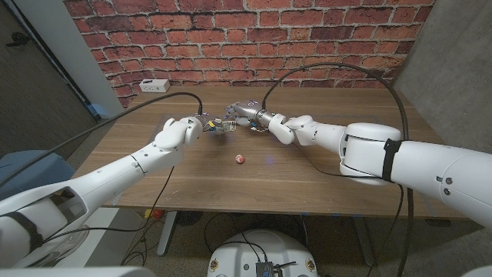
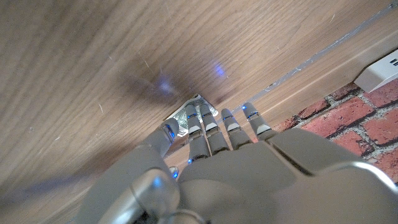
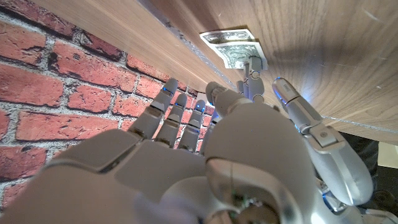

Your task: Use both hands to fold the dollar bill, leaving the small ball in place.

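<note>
- You are pinching the dollar bill (image 3: pixel 231 47) under your left hand (image 1: pixel 187 129) fingers (image 2: pixel 205 127), pinning it to the worktop (image 1: pixel 323 173).
- Your right hand (image 1: pixel 247 115) is near its far end — not touching it; small ball (image 1: pixel 239 159) is lying well apart, undisturbed.

Even indoor light, soft tabletop shadows, blurred near hands in wrist views.

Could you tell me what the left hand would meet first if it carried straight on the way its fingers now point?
Most likely the dollar bill: the left hand has its fingertips right at the bill's edge, seemingly already touching it. Beyond lies bare wooden table; depth is uncertain.
</note>
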You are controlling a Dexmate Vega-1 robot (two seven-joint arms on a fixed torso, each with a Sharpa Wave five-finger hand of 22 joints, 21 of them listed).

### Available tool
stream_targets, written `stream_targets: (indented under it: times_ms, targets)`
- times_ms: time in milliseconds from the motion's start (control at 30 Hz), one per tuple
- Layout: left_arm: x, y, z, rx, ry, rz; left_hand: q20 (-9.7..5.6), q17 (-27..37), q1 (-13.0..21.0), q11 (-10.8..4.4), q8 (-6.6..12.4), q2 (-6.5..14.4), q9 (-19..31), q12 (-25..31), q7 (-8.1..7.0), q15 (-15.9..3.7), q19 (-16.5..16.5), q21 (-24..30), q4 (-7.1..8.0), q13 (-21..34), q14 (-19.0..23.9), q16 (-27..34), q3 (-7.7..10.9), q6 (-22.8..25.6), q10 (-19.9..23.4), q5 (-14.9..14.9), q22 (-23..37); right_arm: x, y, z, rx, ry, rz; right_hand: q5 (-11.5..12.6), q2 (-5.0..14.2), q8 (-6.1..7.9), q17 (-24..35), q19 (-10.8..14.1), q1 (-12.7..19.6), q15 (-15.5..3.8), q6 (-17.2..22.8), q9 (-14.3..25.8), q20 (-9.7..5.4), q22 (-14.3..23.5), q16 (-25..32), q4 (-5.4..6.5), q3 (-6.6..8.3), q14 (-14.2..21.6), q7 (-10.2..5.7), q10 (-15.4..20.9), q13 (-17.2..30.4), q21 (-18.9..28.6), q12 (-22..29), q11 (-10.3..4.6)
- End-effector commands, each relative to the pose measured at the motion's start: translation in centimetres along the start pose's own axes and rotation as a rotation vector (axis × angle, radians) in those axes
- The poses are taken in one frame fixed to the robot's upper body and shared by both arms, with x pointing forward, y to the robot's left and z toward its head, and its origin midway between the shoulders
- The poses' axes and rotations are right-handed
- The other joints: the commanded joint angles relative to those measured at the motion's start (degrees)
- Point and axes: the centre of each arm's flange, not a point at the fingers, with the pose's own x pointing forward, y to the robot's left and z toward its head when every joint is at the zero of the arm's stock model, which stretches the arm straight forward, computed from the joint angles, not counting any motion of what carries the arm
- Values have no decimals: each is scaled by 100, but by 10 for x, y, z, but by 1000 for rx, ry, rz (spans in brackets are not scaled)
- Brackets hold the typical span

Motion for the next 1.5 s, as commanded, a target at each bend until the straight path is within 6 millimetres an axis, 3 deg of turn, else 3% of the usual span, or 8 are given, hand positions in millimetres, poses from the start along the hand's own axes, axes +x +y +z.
stream_targets:
  times_ms: [33, 233, 300, 567, 900, 1133, 1367, 1500]
  targets:
    - [-4, 0, 4, 3, -2, 3, -9, 6, -52, -32, 32, 48, 16, 17, -12, -82, 13, -26, -19, 20, 16, 13, 42, 7, -18, 31, 13, 8, 8, 8, -8, 1, 112, -24, 11, -213, 168, -170, -190, -533, -315, 27, -37, 41, 15, 275, -2, -383, -137, -286, 29, -21, -20, -60]
    - [-6, -1, 2, -1, -3, 5, -8, 5, -52, -33, 40, 53, 15, 24, -20, -86, 10, -31, -29, 19, 18, 12, 54, 14, -16, 31, 13, 13, 10, 9, -29, 20, 146, -46, -3, -256, 267, -297, -326, -499, -573, 32, -63, 54, 19, 450, -32, -670, -260, -611, 32, -17, -42, -91]
    - [-6, -2, 2, -1, -3, 6, -9, 4, -50, -36, 45, 57, 15, 26, -28, -90, 13, -31, -34, 19, 18, 12, 57, 21, -17, 31, 13, 14, 11, 10, -45, 24, 148, -85, -46, -247, 306, -322, -519, -452, -662, 38, -45, 61, 36, 616, -142, -738, -220, -644, 34, -4, -11, -76]
    - [-8, -4, 0, -4, -3, 8, -8, 7, -47, -33, 53, 72, 14, 40, -15, -96, 14, -36, -50, 18, 28, 19, 63, 29, 0, 28, 13, 14, 12, 9, -69, 38, 150, -184, -203, -150, 346, -313, -1861, -295, -671, 53, 78, 63, 89, 1365, -902, -804, 124, -710, 30, 81, 60, 140]
    - [-10, -5, 0, -4, -3, 11, -7, 12, -47, -28, 61, 84, 13, 47, -19, -103, 14, -43, -67, 17, 30, 24, 65, 36, -1, 24, 13, 14, 15, 7, -67, 54, 178, -130, -183, 10, 323, -282, -2299, -252, -103, 37, 144, 47, 105, 1357, -1091, -772, 405, -611, 21, 111, 103, 298]
    - [-13, -4, -1, 3, -4, 27, -12, 9, -48, -18, 63, 79, 13, 49, -41, -112, 16, -47, -80, 16, 38, 24, 77, 36, -8, 25, 14, 14, 17, 8, -64, 41, 204, -108, -91, 153, 302, -329, -2606, -298, 666, 25, 99, 41, 116, 1388, -1095, -746, 716, -451, 10, 106, 136, 148]
    - [-18, -2, -3, 19, 11, 61, 19, 26, -166, 420, -18, -63, 22, -39, -66, -25, -33, -102, -125, 33, -33, 6, -7, -483, -477, 2, 14, 14, 19, 10, -70, 37, 223, -103, -81, 146, 301, -326, -2676, -308, 739, 21, 87, 41, 112, 1415, -1079, -751, 717, -451, 8, 110, 128, 168]
    - [-17, -1, -3, 29, 21, 58, 27, 37, -245, 439, -33, -99, 26, -49, -181, 38, -179, -178, -140, 43, -294, -52, -90, -767, -734, -8, 14, 15, 20, 11, -72, 38, 229, -87, -75, 150, 275, -297, -2654, -320, 828, 18, 63, 40, 110, 1359, -1027, -719, 720, -418, 6, 123, 135, 166]
